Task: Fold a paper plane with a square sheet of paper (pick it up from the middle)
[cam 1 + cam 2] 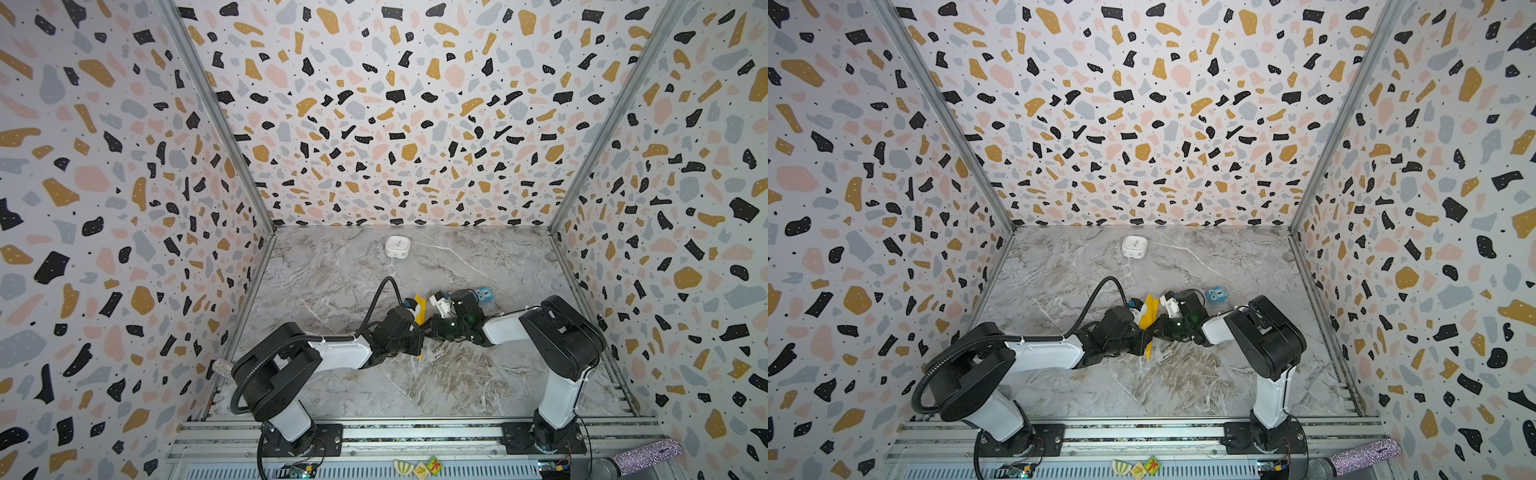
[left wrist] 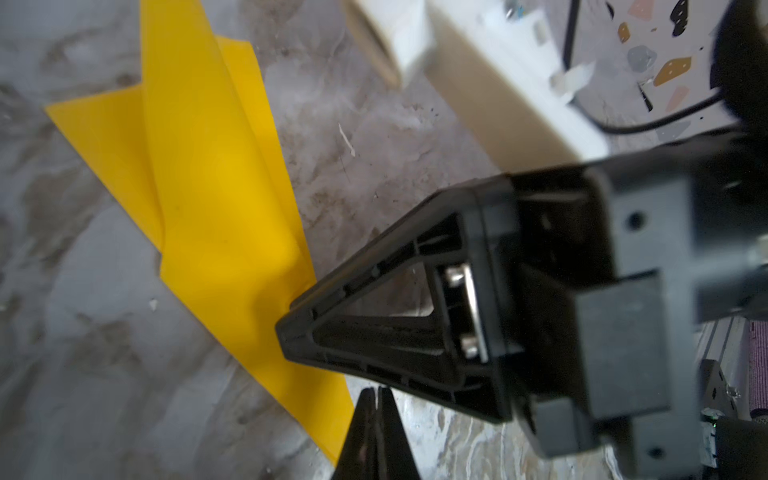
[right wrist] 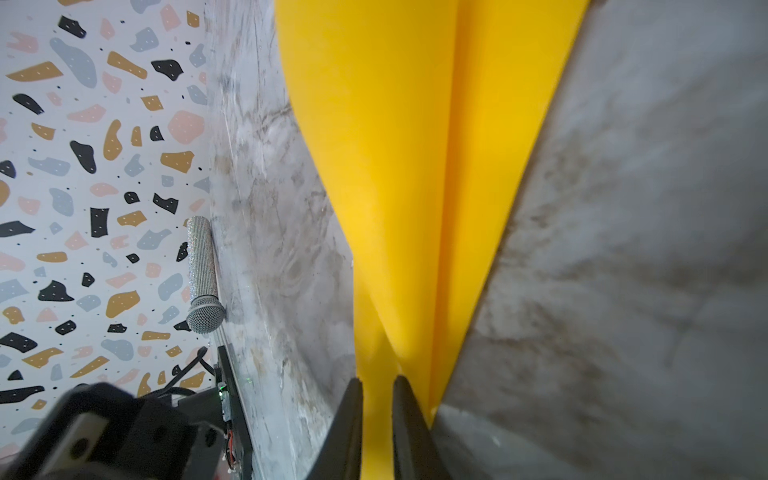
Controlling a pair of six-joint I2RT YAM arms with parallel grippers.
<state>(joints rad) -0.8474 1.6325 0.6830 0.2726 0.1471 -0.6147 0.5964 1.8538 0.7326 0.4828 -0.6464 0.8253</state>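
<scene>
Right gripper part open at yellow sheet, fold between its jaws. Left gripper clenched at sheet's edge; cannot tell if paper caught. Sheet creased, partly on desk, between both. Your risk: pull apart and thin paper tears or slips, crease skews.

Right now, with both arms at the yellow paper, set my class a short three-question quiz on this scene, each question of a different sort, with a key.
1. True or false: the yellow paper sits between the jaws of the right arm.
2. Which thing stands at the far end of the table? A) white rounded box B) glittery microphone C) picture tiles
3. What colour is the cube with eyes near the right arm?
Key: 1 true; 2 A; 3 blue.
</scene>
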